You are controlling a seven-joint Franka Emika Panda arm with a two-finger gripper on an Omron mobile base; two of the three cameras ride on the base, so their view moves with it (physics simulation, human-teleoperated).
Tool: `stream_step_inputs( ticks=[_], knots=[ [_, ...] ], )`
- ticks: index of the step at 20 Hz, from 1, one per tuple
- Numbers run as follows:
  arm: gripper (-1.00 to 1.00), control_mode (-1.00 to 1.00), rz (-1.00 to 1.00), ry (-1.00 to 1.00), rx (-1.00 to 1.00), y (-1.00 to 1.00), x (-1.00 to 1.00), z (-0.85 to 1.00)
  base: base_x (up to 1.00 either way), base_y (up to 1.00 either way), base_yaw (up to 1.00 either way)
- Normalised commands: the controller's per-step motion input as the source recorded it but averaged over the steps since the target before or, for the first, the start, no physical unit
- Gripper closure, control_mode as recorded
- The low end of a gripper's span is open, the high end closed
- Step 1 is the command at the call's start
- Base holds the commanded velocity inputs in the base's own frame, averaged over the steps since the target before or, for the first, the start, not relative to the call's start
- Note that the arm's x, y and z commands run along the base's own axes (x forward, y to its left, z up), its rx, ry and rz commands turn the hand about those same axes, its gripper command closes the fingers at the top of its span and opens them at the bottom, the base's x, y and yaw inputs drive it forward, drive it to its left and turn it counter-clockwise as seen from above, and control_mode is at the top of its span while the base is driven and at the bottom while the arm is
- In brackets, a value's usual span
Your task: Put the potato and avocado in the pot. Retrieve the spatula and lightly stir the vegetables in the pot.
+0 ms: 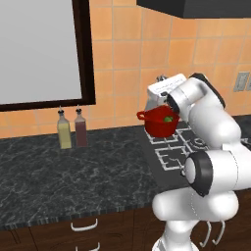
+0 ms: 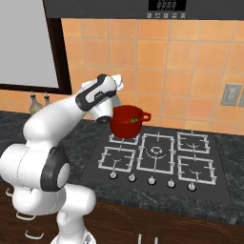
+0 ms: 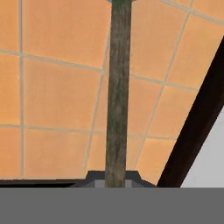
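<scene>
The red pot [image 1: 158,123] stands on the stove's rear left burner, with the green avocado [image 1: 168,118] inside it. From the right, the pot [image 2: 125,125] and avocado [image 2: 135,120] sit just beyond my wrist. The potato is hidden. My hand hovers above the pot's rim, level with the wall tiles. In the hand view my gripper [image 3: 115,178] is shut on the spatula's thin brownish handle [image 3: 118,87], which runs straight up across the tiled wall. Its blade is out of that picture.
The black stove [image 2: 157,152] has several burners and a row of knobs along its front. Two bottles [image 1: 71,130] stand on the dark counter [image 1: 73,171] under the window [image 1: 39,49]. A range hood [image 1: 196,7] hangs overhead. A wall outlet [image 2: 231,94] is at the right.
</scene>
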Motion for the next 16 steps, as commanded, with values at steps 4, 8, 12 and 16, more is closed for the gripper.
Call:
stream_step_inputs(
  ticks=[4, 8, 12, 16],
  knots=[
    [1.0, -1.0, 0.01, 0.04, 0.05, -0.11, 0.45, 0.0, 0.0, 0.0, 0.0],
    [1.0, -1.0, 0.01, 0.04, 0.04, -0.48, 0.27, 0.0, 0.0, 0.0, 0.0],
    [1.0, -1.0, 0.04, 0.0, 0.0, -0.5, 0.0, 0.0, 0.0, 0.0, 0.0],
    [1.0, -1.0, 0.06, 0.03, 0.01, -0.28, 0.06, -0.15, 0.0, 0.0, 0.0]
  ],
)
